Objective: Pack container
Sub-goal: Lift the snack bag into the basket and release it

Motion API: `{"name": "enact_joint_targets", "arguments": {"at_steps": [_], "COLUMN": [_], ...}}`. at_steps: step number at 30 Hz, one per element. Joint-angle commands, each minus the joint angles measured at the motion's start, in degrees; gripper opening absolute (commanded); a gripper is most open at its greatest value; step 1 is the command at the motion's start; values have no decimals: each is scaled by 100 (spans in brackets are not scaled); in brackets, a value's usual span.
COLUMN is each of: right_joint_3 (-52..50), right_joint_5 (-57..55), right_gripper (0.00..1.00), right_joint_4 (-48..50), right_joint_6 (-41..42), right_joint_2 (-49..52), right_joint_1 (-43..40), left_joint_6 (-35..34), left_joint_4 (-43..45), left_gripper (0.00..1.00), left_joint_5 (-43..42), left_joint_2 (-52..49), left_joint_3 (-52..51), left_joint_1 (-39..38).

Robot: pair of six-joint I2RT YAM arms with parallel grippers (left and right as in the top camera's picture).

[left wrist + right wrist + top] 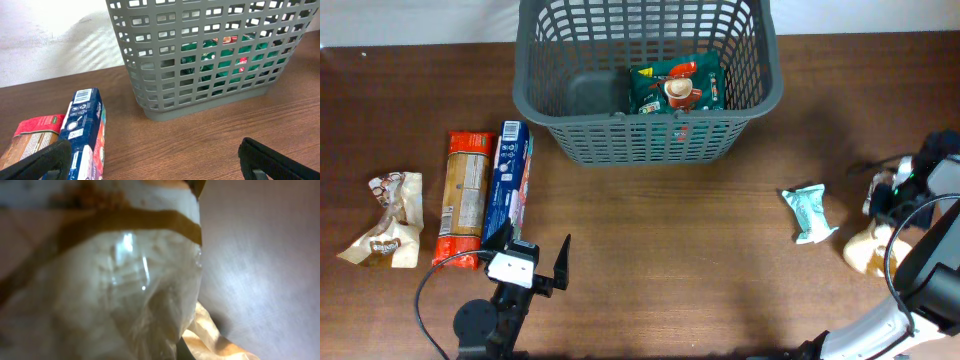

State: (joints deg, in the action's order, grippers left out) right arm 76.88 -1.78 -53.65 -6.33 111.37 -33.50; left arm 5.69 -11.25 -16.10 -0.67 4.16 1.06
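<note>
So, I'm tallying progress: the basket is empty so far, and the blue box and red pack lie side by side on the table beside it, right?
Not quite. The basket is not empty: a green snack pack lies inside it, as the overhead view shows. The blue box and red pack do lie side by side on the table beside it.

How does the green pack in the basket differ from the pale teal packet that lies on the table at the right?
The green pack lies inside the gray basket; the pale teal packet lies on the table, outside it. The green pack is dark green with red print; the teal packet is pale, almost white. The green pack looks larger than the teal packet. Both are soft snack packs.
</note>
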Motion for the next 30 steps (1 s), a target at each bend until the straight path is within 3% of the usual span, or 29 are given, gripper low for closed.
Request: {"name": "enact_joint_targets", "arguments": {"at_steps": [1,4,9,11,15,19,26,30], "right_joint_3": [1550,3034,5390,6518,7794,8360,8161,7956], "right_joint_5": [1742,2566,2892,3014,3029,2962,2310,1552], "right_gripper": [4,3,4,4,4,4,4,4], "right_joint_4": [-402,-933,-1893,-2293,-2437,-2074,-1152,-538], "right_joint_6": [391,413,428,428,426,426,433,1038], "right_joint_2": [-83,-83,-83,-83,-85,-85,118,503], "right_joint_1": [20,140,658,1134,2083,3145,4756,5462], "left_joint_6": [-48,-48,-48,-48,-48,-48,-48,-48], "left_joint_4": [15,15,15,15,15,15,15,15], "left_gripper": [99,99,99,99,99,99,99,99], "left_joint_5": [-48,-48,-48,-48,-48,-48,-48,-48], "left_joint_2": [37,37,37,37,37,37,37,37], "left_joint_3": [-55,-55,-55,-55,-55,-55,-55,-55], "left_joint_1": [-26,-26,-26,-26,-26,-26,-26,-26]}}
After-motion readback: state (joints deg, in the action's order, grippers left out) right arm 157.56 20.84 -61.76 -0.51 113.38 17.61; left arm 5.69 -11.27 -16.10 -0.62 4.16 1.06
